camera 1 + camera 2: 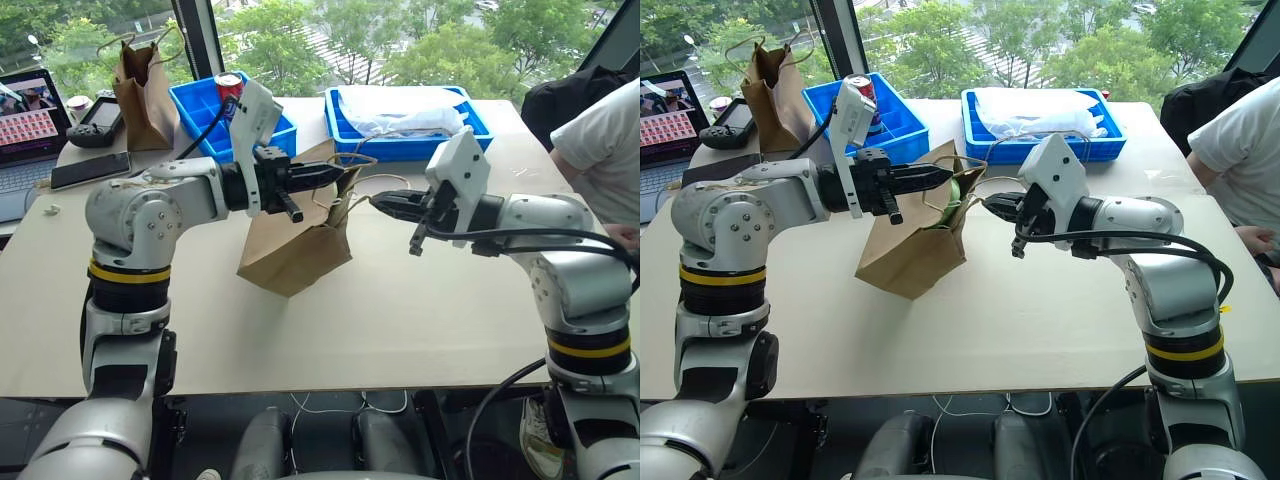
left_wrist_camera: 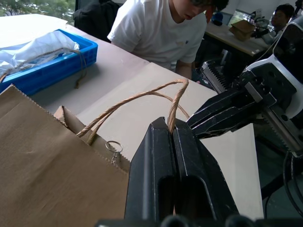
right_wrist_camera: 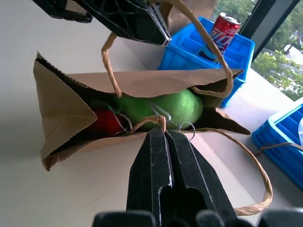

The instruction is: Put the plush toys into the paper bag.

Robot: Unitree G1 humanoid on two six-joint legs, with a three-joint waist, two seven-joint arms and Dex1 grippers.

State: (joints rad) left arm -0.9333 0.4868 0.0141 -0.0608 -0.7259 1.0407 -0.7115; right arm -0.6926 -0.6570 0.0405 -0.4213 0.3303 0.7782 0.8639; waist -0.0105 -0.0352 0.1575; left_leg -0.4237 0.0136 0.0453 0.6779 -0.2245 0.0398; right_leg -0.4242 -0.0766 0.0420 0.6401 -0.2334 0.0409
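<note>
The wide light-brown paper bag (image 1: 295, 250) hangs tilted over the middle of the table, its mouth facing my right arm. My left gripper (image 1: 335, 175) is shut on one twine handle (image 2: 142, 97) at the bag's upper edge. My right gripper (image 1: 380, 203) is shut on the other handle (image 3: 246, 161), pulling the mouth open. Both plush toys lie inside the bag: the round lime-green one (image 3: 165, 106) sits in the middle and the red one (image 3: 106, 123) lies beside it, deeper in the shadow.
A narrower, darker paper bag (image 1: 145, 90) stands at the back left by a laptop (image 1: 25, 130), a phone (image 1: 90, 170) and a controller (image 1: 100, 120). Two blue bins (image 1: 215, 110) (image 1: 400, 145) and a soda can (image 1: 230, 88) sit behind. A person (image 1: 600, 140) sits at the right.
</note>
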